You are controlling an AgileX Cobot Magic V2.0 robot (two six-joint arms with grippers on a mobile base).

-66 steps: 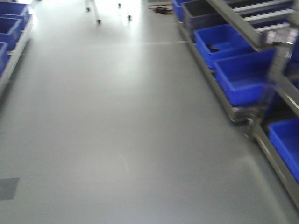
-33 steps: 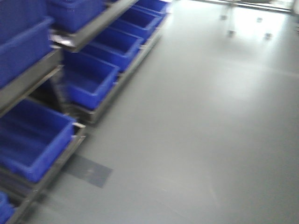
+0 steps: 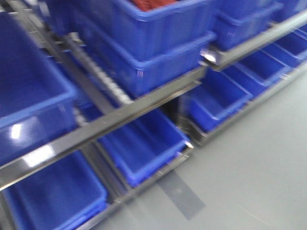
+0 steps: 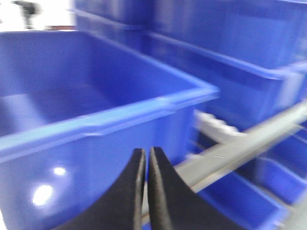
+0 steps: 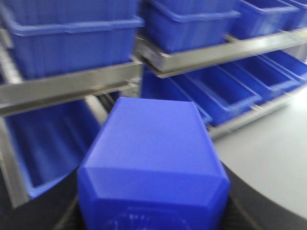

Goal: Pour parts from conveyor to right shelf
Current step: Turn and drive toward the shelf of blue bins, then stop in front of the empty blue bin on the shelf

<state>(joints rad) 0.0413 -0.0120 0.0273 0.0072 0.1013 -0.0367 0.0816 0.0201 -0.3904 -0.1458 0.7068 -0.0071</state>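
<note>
Whereas half a second ago the front view showed mostly grey floor with the rack at 9 o'clock, the part [image 5: 153, 163] now faces a right shelf [image 3: 120, 120] that fills nearly all of that view, with floor [image 3: 259, 163] only at 4 o'clock. In the right wrist view the part's long axis runs from 6 to 12 o'clock, its far end toward the shelf, and it is pinched between the dark fingers [image 5: 38, 213] of the right gripper [image 5: 153, 206]. The left gripper [image 4: 145, 160] has its black tips pressed together on nothing, before a deep blue bin [image 4: 96, 120] at 10 o'clock.
</note>
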